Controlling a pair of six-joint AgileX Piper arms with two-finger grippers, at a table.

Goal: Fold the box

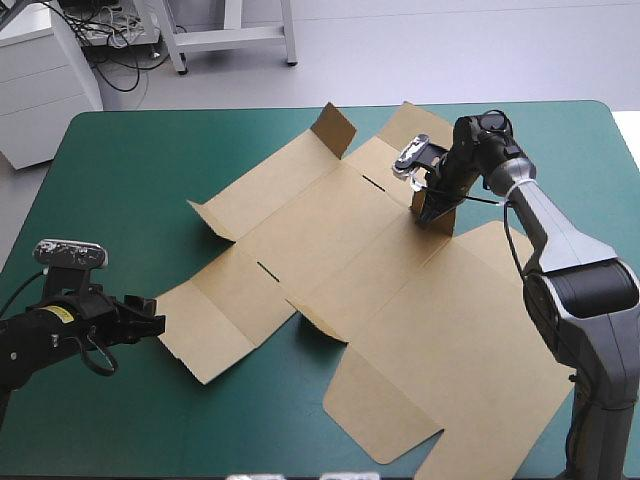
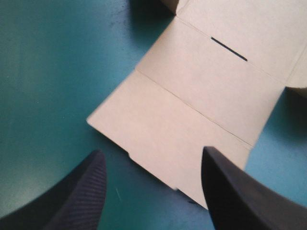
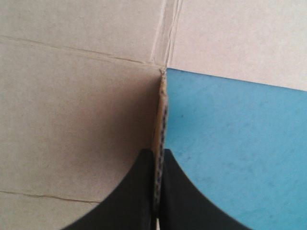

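1. I've got the box (image 1: 400, 300) as a flat brown cut sheet. It lies diagonally across the middle of the table (image 1: 120, 170), with teal-green cover showing all round it.
2. The sheet is mostly flat. A small corner flap (image 1: 335, 128) stands up at its far edge, and another is raised on its left side.
3. My right gripper (image 3: 158, 154) is all but closed, pinching an upright flap (image 1: 437, 212) in the sheet's far right part. The board's cut edge is clamped in its grip.
4. In the right wrist view there is brown board on one side of the pinched flap and bare cover on the other.
5. My left gripper (image 2: 152, 151) is spread wide and has hold of nothing. It is held raised, near the table's left edge.
6. The sheet's end panel (image 2: 158, 120) lies just ahead of the left gripper, flat on the cover.
7. A thin dark slot (image 2: 229, 49) is in the next panel beyond.
8. The two grippers are well apart, at opposite ends of the sheet.
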